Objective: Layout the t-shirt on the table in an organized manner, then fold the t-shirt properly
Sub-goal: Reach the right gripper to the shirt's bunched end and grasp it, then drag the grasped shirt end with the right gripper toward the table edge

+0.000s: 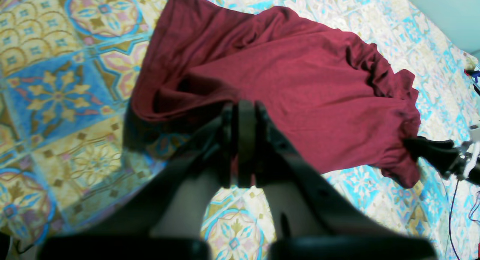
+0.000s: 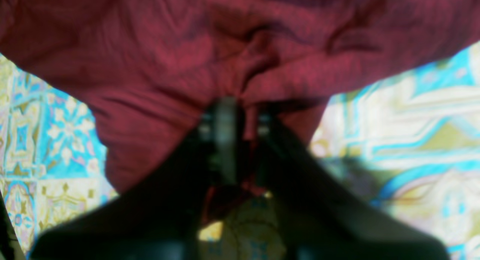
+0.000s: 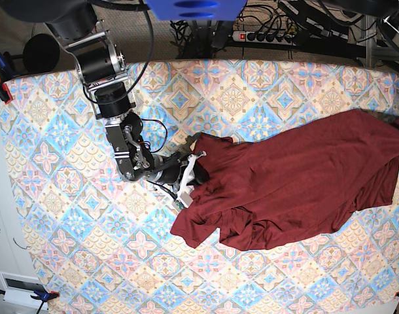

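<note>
The dark maroon t-shirt (image 3: pixel 297 176) lies crumpled and stretched across the right half of the table (image 3: pixel 69 196), from its middle to the right edge of the base view. My right gripper (image 3: pixel 194 171) is at the shirt's left end. In the right wrist view, the right gripper (image 2: pixel 240 117) is closing on a bunched fold of the t-shirt (image 2: pixel 168 57). My left gripper (image 1: pixel 243 110) is shut on the t-shirt (image 1: pixel 300 91) at the other end, with the cloth lifted off the table (image 1: pixel 56 102). The right gripper (image 1: pixel 412 147) shows far across the cloth. The base view does not show the left gripper.
A power strip (image 3: pixel 278 36) and loose cables lie behind the table's far edge. Clamps (image 3: pixel 0 85) hold the tablecloth at the left corners. A white box (image 3: pixel 19 288) sits beside the near left corner. The right arm's links (image 3: pixel 108 78) reach over the table's upper left.
</note>
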Robot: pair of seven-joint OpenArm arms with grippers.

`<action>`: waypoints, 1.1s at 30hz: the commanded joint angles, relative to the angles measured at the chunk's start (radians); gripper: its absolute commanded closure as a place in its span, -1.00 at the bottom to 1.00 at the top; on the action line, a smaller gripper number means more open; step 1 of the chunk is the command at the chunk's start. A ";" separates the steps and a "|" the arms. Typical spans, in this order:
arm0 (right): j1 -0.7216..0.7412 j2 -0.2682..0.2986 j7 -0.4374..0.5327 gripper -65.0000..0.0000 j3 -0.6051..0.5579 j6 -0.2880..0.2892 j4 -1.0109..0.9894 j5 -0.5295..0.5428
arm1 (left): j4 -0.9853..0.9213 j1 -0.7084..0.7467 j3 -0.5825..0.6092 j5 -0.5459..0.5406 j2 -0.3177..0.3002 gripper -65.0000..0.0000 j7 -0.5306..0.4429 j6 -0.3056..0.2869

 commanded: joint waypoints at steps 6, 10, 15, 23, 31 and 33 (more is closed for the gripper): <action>-0.072 0.071 -0.051 0.99 0.143 0.008 0.245 0.026 | 0.017 -0.007 0.000 -0.020 -0.002 1.00 -0.023 -0.003; -0.141 0.127 -0.155 0.99 0.303 0.008 0.417 0.026 | 0.017 -0.037 0.074 -0.019 0.004 1.00 -0.024 -0.003; -0.226 0.208 -0.269 0.99 0.481 0.086 0.603 0.026 | 0.018 -0.040 0.105 -0.019 0.005 1.00 -0.023 -0.003; -0.320 0.279 -0.346 0.99 0.705 0.086 0.759 0.031 | 0.018 -0.044 0.213 -0.023 0.001 1.00 -0.024 -0.003; -0.266 0.341 -0.346 0.99 0.808 0.086 0.785 0.219 | 0.018 -0.187 0.212 -0.019 0.002 1.00 -0.087 -0.005; -0.230 0.355 -0.344 0.99 0.805 0.086 0.762 0.232 | 0.018 -0.230 0.212 -0.019 0.002 1.00 -0.116 -0.005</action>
